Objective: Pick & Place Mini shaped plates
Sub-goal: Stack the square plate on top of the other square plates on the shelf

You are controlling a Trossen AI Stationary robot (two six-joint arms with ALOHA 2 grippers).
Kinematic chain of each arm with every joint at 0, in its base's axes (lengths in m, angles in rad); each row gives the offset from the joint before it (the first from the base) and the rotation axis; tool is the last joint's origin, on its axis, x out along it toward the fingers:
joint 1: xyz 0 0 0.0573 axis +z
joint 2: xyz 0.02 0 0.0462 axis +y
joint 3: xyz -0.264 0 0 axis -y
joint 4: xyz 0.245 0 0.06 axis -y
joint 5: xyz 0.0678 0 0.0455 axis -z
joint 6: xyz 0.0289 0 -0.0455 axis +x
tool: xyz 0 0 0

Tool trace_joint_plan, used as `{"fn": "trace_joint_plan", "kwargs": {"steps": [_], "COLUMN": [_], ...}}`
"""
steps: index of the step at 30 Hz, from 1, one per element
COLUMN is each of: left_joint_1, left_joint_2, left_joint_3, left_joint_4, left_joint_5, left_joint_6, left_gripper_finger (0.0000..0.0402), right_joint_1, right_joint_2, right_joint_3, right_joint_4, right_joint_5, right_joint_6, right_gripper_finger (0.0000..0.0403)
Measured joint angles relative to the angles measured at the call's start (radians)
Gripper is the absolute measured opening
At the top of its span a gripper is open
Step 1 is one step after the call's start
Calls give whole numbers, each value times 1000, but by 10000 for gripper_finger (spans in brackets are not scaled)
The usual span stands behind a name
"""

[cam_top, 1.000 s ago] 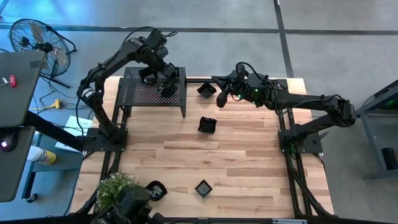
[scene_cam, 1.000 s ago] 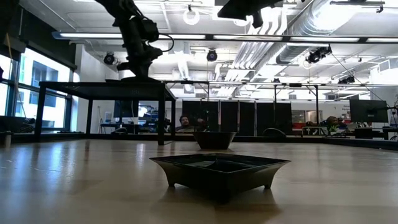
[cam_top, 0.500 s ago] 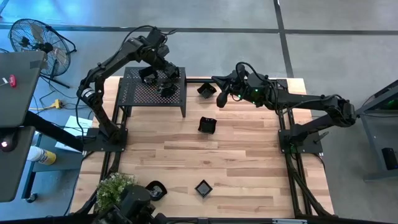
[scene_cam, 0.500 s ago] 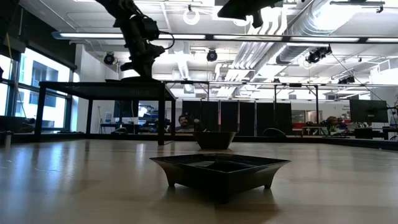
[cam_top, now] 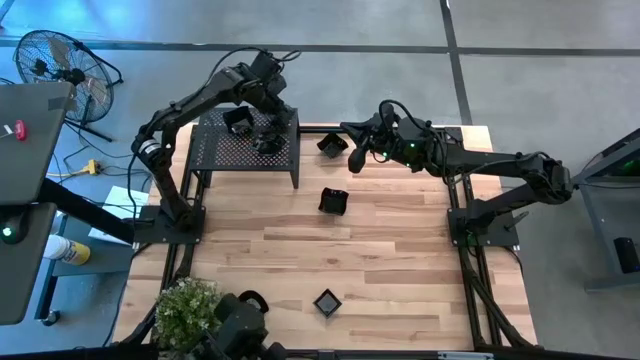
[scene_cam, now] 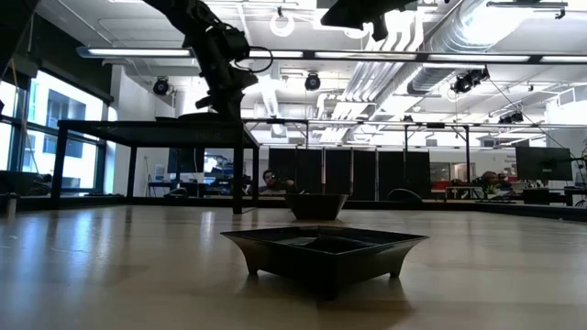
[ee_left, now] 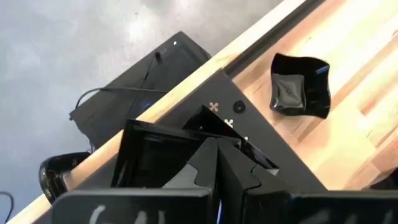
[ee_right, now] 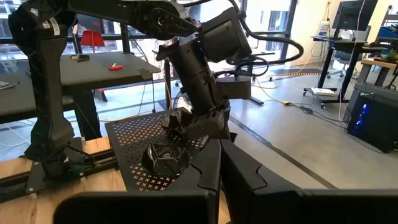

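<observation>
Glossy black mini shaped plates [cam_top: 333, 201] lie on the pale striped wooden table [cam_top: 400, 260], beside a black perforated metal shelf [cam_top: 230, 153].

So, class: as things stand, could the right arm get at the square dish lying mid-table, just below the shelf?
Probably yes. The right pincer is held high, off beyond that dish, though another black dish lies nearby. The left pincer is over the shelf, out of the way.
</observation>
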Motion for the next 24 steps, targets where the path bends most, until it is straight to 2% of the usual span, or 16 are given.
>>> {"fn": "trace_joint_plan", "kwargs": {"steps": [4,10,16,20,24], "left_joint_1": [0,-3,-16,14,64], "left_joint_2": [1,1,-20,-47,-56], "left_joint_3": [0,0,0,0,1], "left_joint_4": [18,16,14,4,-35], "left_joint_5": [6,88,93,4,-91], "left_joint_6": [0,13,-21,-103,-119], "left_gripper_finger": [0,0,0,0,0], "right_joint_1": [0,0,0,0,0], "right_joint_2": [0,0,0,0,0], "right_joint_3": [0,0,0,0,0], "right_joint_4": [0,0,0,0,0], "right_joint_5": [0,0,0,0,0], "right_joint_6": [-1,-1,-1,-1,-1], "right_gripper_finger": [2,5,3,2,6]}}
